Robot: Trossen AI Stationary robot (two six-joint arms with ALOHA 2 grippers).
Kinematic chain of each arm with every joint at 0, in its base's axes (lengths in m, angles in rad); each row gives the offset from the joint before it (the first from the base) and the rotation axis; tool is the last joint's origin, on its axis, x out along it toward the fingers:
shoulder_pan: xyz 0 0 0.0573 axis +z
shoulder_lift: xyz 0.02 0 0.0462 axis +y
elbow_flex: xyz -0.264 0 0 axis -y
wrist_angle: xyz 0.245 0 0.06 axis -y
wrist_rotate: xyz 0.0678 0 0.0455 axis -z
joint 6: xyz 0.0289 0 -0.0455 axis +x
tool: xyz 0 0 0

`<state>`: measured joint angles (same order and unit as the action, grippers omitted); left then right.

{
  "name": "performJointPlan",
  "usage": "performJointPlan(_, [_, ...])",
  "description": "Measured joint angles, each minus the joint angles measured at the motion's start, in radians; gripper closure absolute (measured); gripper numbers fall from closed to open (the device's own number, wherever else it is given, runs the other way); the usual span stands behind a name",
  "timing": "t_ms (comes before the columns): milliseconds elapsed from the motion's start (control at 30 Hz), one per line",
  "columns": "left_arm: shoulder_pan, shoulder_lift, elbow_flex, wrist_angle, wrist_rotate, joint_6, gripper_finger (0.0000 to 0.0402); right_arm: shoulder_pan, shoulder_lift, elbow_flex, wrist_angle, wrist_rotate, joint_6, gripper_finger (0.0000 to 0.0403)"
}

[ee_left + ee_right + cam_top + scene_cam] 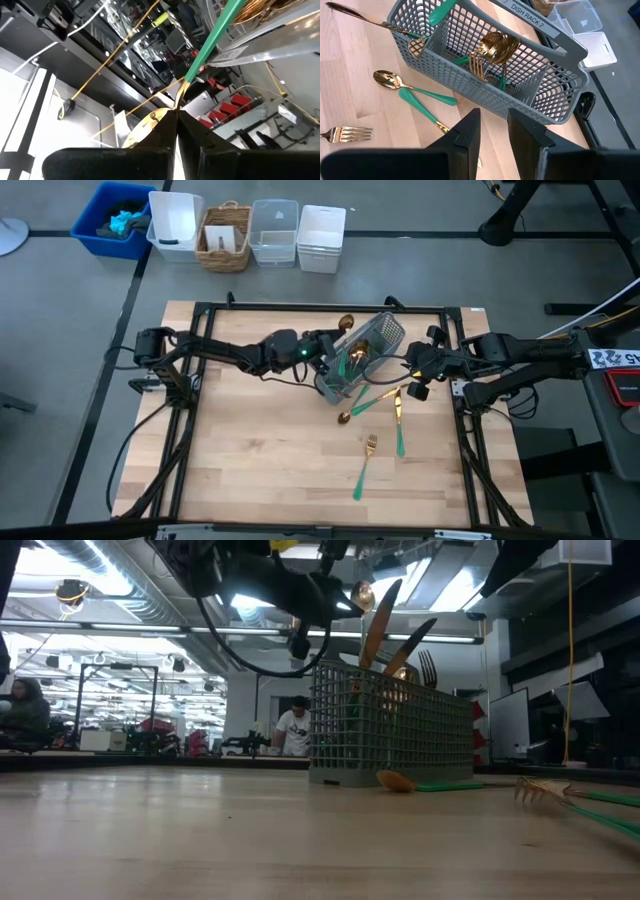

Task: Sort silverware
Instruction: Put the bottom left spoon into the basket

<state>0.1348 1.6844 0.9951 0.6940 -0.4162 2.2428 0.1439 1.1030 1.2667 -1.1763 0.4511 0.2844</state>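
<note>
The grey mesh caddy [362, 358] [520, 65] stands on the table right of centre. Several gold-headed, teal-handled pieces [492, 47] stand in it, heads up [400, 650]. A spoon [347, 416] [387, 79], a fork [366, 460] [350, 134] and two more pieces [398, 425] lie flat on the wood near it. My left gripper [325, 357] [176, 120] is at the caddy's left end, shut on one piece of silverware. My right gripper [408, 373] [492, 135] hovers open at the caddy's right side, above the table, touching nothing. My left gripper pinches one piece of silverware between its two fingertips [165, 132], on the gold part [181, 95] just below where the teal handle begins. The teal handle [215, 35] runs away from the fingers toward the caddy. Whether it is a spoon or a knife I cannot tell.
A black frame [190, 380] borders the wooden table. Beyond its far edge stand a blue bin [110, 220], white and clear containers [320, 235] and a wicker basket [224, 238]. The wood left of the caddy [260, 450] is bare. A person [293, 727] sits far off.
</note>
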Motion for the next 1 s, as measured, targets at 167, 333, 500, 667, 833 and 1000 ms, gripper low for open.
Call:
performJointPlan(167, [0.033, 0.000, 0.000, 0.007, 0.039, 0.011, 0.0399, 0.000, 0.000, 0.000, 0.000, 0.000, 0.000, 0.0304])
performJointPlan(333, [0.064, 0.000, 0.000, 0.005, 0.054, 0.010, 0.0398, 0.000, 0.000, 0.000, 0.000, 0.000, 0.000, 0.0304])
performJointPlan(500, [0.078, 0.000, 0.000, 0.000, 0.120, 0.021, 0.0398, 0.000, 0.000, 0.000, 0.000, 0.000, 0.000, 0.0304])
performJointPlan(667, [0.076, 0.000, 0.000, -0.003, 0.145, 0.068, 0.0398, 0.000, 0.000, 0.000, 0.003, 0.000, -0.003, 0.0304])
performJointPlan(833, [0.076, 0.000, 0.000, -0.002, 0.156, 0.061, 0.0398, 0.000, 0.012, 0.000, 0.132, 0.000, -0.128, 0.0304])
performJointPlan(1000, [0.076, 0.000, 0.000, 0.007, 0.156, 0.059, 0.0398, -0.011, 0.036, 0.000, 0.366, 0.055, -0.325, 0.0304])
